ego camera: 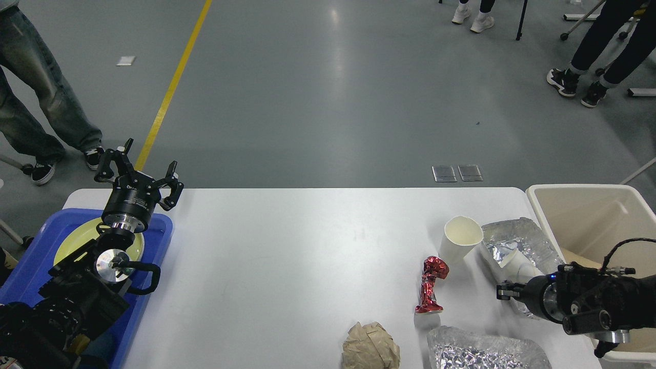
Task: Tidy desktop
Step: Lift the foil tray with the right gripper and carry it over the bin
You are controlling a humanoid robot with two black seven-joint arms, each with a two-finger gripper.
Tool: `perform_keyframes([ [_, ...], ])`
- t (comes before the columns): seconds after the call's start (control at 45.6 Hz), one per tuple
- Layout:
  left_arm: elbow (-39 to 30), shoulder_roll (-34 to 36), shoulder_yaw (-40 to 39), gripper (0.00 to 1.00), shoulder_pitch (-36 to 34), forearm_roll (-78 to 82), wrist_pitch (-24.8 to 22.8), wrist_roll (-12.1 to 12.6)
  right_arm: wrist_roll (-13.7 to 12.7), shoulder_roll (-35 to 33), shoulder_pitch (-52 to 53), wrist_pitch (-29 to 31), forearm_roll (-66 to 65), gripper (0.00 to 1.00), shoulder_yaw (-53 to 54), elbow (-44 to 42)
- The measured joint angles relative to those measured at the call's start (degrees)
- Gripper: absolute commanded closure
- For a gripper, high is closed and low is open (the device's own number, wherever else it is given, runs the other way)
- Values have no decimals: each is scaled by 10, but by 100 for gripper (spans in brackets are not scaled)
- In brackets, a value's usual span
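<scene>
Left gripper (137, 171) is hanging spread and empty above the blue tray (31, 266) holding a plate (72, 241). Right gripper (505, 292) — too dark to read — is reaching over foil on the bench (287, 266); the bin (579, 205) is running off-frame.

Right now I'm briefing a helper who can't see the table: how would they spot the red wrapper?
On the white table, look toward the right end, near the beige bin. Just left of the paper cup is the red wrapper, the only shiny red thing there.
</scene>
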Motion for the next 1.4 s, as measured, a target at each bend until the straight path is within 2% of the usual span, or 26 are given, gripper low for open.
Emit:
perform_keyframes([
  [0.241,0,0,0,4,0,0,0,0,0,-17,13,0,0,100,-5,0],
  [0.395,0,0,0,4,0,0,0,0,4,-49,61,5,0,100,-22,2],
  [0.57,0,0,0,4,0,0,0,0,20,-77,143,22,0,100,-29,14],
  [0.701,0,0,0,4,0,0,0,0,37,-82,223,61,0,100,-46,39],
  [0.855,0,0,0,4,0,0,0,0,48,-75,332,131,-4,100,-61,94],
  [1.03,0,0,0,4,0,0,0,0,49,-31,488,201,-11,100,-92,176],
  [1.227,0,0,0,4,0,0,0,0,49,16,631,233,-39,100,-107,284],
  [1.403,0,0,0,4,0,0,0,0,46,24,678,261,-62,100,-101,355],
])
